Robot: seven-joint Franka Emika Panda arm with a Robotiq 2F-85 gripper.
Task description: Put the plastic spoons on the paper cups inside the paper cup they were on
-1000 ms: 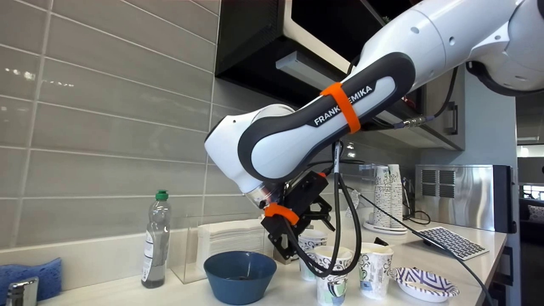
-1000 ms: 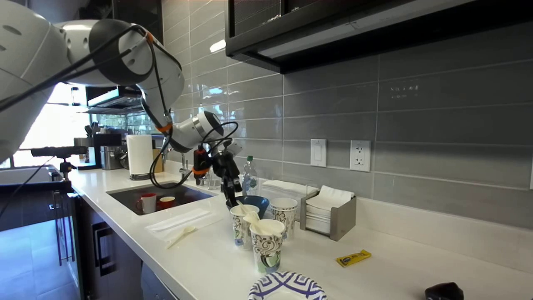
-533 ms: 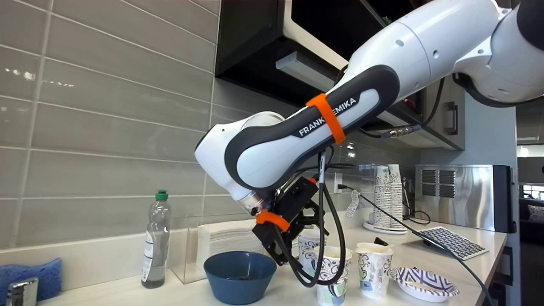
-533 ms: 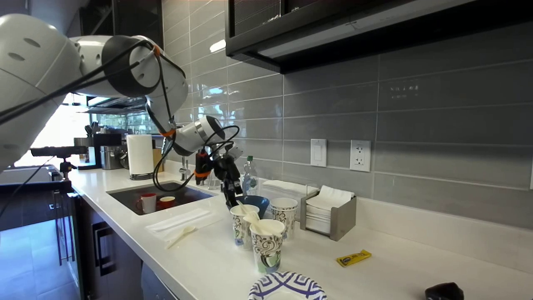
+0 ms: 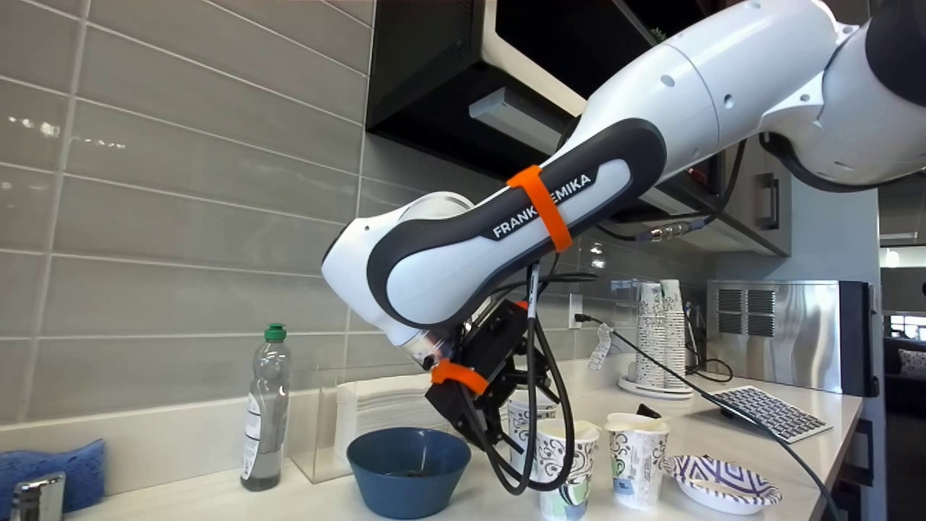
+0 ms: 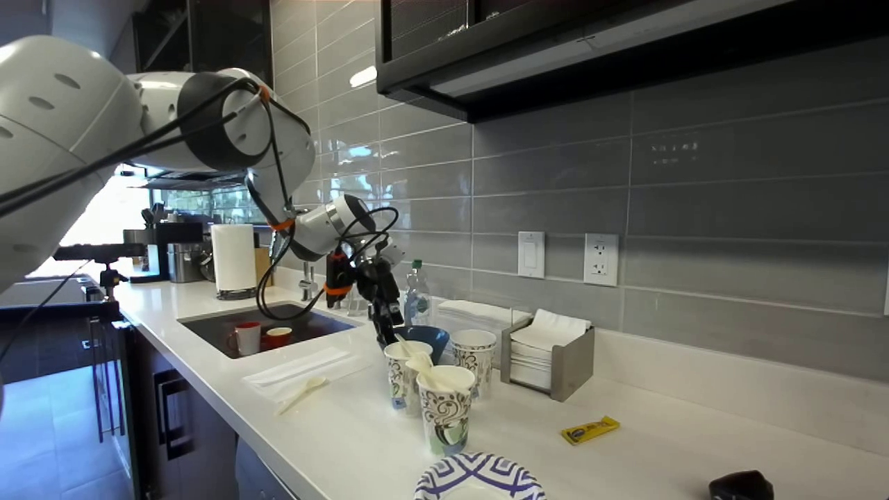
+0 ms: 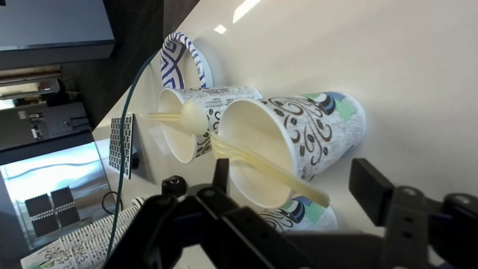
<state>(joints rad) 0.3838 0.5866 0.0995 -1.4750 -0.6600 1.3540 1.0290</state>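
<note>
"How does the gripper (image 7: 295, 183) stand?"

"Spread wide. Its two fingers (image 7: 368, 190) are well apart in the wrist view, and the nearest paper cup (image 7: 310, 134) shows beyond them."

"And the plastic spoons?"

"A cream plastic utensil (image 7: 276, 173) lies across the mouth of that cup, its handle poking past the rim on the gripper's side. The head looks ribbed, so I can't swear it's a spoon. Whether the handle reaches in between the fingers, I can't tell either."

"What about the next cup?"

"The farther paper cup (image 7: 216, 104) has a plastic spoon (image 7: 194, 117) resting across its mouth, the bowl overhanging the rim toward the nearest cup."

"Is there a third?"

"Yes, the third paper cup (image 6: 474, 361), just beside those two and near a metal napkin holder (image 6: 573, 368). All three stand upright on the worktop (image 6: 514, 430)."

"Anything else close by?"

"In both exterior views, a blue bowl (image 5: 406, 492) sits on the gripper's side of the cups, and a patterned paper dish (image 5: 731, 492) near the farther cup. In an exterior view, a loose plastic spoon (image 6: 303, 394) lies by folded white napkins (image 6: 305, 364), and a yellow packet (image 6: 590, 430) lies apart from the cups."
</note>
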